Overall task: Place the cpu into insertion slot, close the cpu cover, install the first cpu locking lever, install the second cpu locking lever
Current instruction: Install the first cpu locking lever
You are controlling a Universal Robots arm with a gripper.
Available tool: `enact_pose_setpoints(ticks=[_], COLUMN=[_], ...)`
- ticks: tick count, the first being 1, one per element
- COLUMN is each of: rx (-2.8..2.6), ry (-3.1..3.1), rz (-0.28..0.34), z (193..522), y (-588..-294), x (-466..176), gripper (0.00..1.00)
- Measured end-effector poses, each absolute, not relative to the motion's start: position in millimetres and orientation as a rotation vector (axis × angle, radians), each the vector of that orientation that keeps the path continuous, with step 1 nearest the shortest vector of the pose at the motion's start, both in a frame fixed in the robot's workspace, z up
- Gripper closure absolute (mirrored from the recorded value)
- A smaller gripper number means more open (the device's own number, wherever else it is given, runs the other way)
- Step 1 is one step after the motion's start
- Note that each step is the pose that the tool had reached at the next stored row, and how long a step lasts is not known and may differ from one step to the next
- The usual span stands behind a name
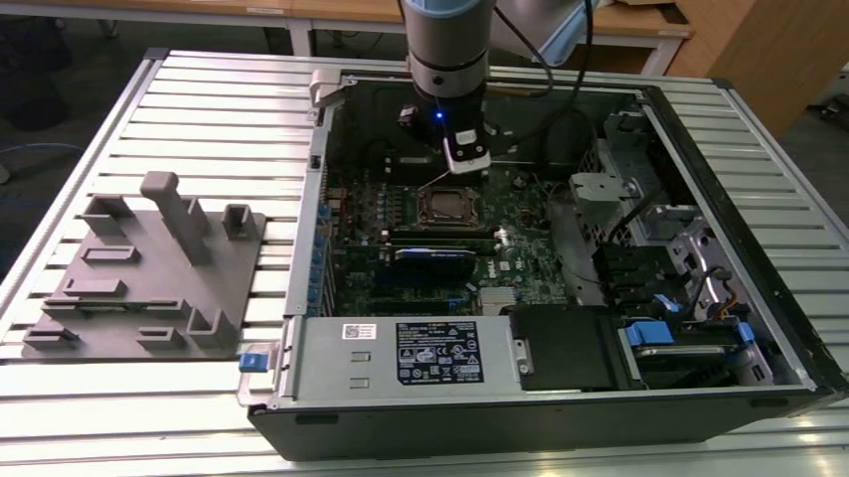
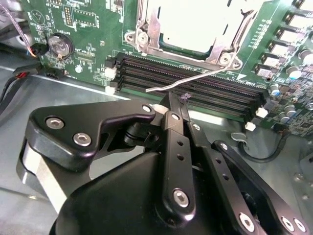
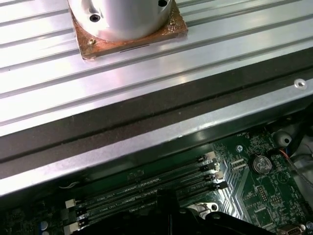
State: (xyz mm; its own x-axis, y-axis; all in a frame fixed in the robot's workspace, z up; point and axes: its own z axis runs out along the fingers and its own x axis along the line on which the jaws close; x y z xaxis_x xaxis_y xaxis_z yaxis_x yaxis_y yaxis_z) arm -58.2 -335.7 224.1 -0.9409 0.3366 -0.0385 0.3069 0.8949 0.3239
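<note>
In the exterior view my gripper hangs inside the open computer case, just behind the insertion slot on the green board. In the second wrist view the cpu lies in the slot, silvery top up. The cpu cover lies down around it as a metal frame. A thin silver locking lever stands off the board and slants over the memory slots. My gripper is shut, its tips right under the lever's hooked free end. The wire is not pinched between the tips.
Long black memory slots run between gripper and socket, with a coin battery nearby. A grey fixture block sits on the slatted table at the exterior view's left. The power supply and drive bays fill the case's near side.
</note>
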Motion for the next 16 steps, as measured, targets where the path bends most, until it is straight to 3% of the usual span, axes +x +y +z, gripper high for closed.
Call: enact_pose_setpoints(ticks=[7, 16], rx=[0.513, 0.52], ry=[2.966, 2.965], rz=[0.425, 0.416], z=[223.6, 213.5], y=[-337.5, -337.5], x=[-59.0, -59.8], gripper=[0.9, 0.9])
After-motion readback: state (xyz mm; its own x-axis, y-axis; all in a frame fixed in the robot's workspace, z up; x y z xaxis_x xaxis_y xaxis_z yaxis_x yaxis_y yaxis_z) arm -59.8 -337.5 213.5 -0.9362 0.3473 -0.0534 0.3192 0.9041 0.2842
